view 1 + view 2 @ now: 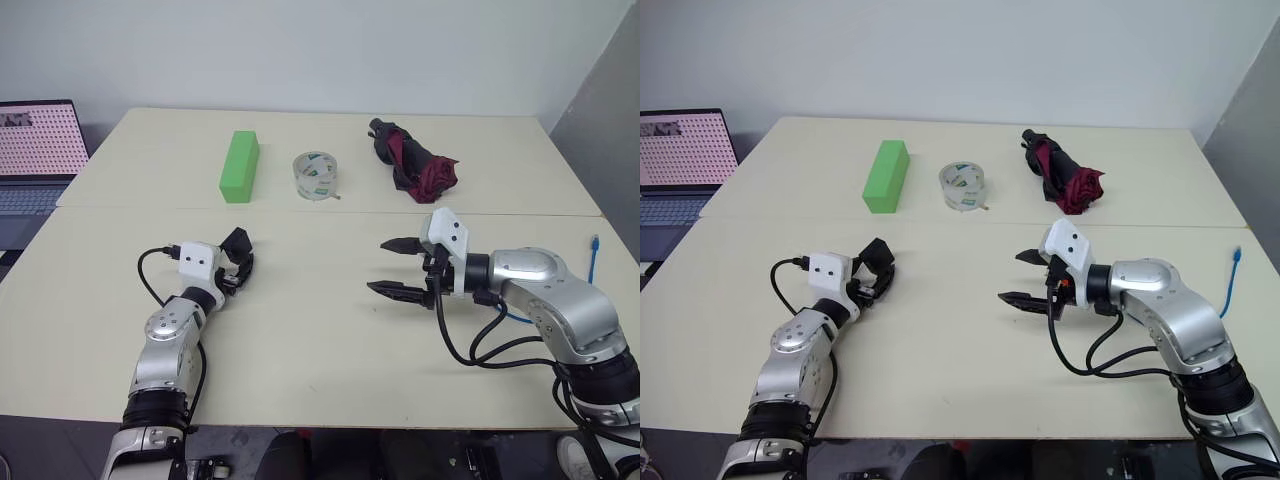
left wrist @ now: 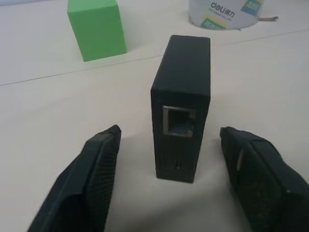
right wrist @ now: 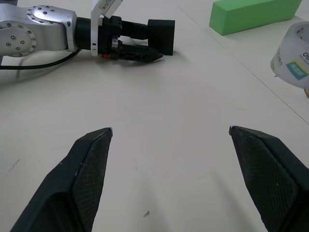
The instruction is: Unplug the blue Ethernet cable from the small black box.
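Note:
The small black box [image 2: 181,101] stands upright on the cream table [image 1: 320,340], and the port facing my left wrist camera is empty. My left gripper [image 1: 240,264] is open, with one finger [image 2: 99,164] on each side of the box and neither touching it. The blue Ethernet cable [image 1: 594,256] lies at the table's right edge, its plug end free and far from the box. My right gripper [image 1: 397,268] hovers open over the middle of the table, pointing left, with nothing between its fingers. The right wrist view shows the box [image 3: 162,34] at the tips of the left gripper.
A green block [image 1: 239,166], a roll of clear tape [image 1: 316,176] and a folded red-and-black umbrella [image 1: 412,160] lie along the back half of the table. An open laptop [image 1: 35,150] sits off the table's left side.

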`<state>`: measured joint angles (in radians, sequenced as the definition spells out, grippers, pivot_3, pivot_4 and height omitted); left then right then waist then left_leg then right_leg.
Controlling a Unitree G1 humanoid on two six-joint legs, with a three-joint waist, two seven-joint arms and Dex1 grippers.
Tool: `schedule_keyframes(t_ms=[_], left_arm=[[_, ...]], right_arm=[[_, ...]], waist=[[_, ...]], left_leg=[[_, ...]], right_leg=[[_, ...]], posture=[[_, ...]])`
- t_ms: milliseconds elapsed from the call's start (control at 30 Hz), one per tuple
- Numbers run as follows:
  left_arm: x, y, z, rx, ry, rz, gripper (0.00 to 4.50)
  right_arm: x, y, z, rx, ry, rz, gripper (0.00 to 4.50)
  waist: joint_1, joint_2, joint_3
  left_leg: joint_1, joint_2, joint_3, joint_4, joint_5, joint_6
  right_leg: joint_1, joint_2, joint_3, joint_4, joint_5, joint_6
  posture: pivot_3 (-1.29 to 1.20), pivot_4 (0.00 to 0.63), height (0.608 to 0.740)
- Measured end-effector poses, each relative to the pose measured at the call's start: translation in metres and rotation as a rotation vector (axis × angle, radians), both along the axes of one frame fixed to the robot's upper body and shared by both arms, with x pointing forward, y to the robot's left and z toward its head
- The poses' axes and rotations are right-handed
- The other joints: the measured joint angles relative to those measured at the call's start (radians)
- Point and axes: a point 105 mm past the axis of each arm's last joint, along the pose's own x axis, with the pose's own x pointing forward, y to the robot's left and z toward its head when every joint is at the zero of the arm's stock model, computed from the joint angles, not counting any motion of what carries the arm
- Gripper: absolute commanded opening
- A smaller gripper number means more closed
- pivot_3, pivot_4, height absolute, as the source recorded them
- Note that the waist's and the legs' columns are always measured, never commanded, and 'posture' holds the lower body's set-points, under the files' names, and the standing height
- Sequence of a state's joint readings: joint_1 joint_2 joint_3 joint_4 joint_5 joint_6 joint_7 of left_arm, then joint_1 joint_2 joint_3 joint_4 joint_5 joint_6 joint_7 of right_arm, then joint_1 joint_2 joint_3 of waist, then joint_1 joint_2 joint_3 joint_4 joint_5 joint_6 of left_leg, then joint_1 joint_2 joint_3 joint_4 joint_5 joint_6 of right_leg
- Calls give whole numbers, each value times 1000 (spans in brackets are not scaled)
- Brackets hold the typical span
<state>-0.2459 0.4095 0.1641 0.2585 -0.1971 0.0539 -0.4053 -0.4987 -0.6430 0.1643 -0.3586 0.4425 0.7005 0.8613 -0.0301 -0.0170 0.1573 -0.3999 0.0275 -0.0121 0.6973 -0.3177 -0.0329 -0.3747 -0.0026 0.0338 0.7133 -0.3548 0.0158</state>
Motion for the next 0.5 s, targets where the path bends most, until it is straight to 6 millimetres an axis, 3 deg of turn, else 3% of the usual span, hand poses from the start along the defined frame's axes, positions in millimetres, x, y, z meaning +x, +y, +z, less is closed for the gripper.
schedule_keyframes(t_ms=[133, 233, 367, 500], left_arm=[[-21, -1, -2, 47, 42, -27, 4182], [-33, 3, 1, 143, 84, -59, 4182], [-46, 11, 11, 256, 126, -130, 4182], [-52, 3, 35, 237, 105, -247, 4182]], right_arm=[[-3, -4, -9, -2, 20, -28, 4106], [-4, -18, -19, -5, 48, -85, 4106], [-6, -53, -26, -21, 61, -203, 4106], [-7, -80, -28, -9, 54, -312, 4106]], waist=[[1, 0, 0], [1, 0, 0], [2, 0, 0], [2, 0, 0]], left_leg=[[0, 0, -1, 0, 0, 0], [0, 0, -1, 0, 0, 0], [0, 0, 0, 0, -2, 3], [0, 0, -1, -1, -2, 3]], right_leg=[[0, 0, 0, 0, 0, 0], [1, 0, 0, -1, 0, 0], [1, 0, 0, -1, 0, 0], [2, 0, 0, -1, 0, 0]], posture=[[0, 150, 740], [0, 150, 740], [0, 150, 740], [0, 150, 740]])
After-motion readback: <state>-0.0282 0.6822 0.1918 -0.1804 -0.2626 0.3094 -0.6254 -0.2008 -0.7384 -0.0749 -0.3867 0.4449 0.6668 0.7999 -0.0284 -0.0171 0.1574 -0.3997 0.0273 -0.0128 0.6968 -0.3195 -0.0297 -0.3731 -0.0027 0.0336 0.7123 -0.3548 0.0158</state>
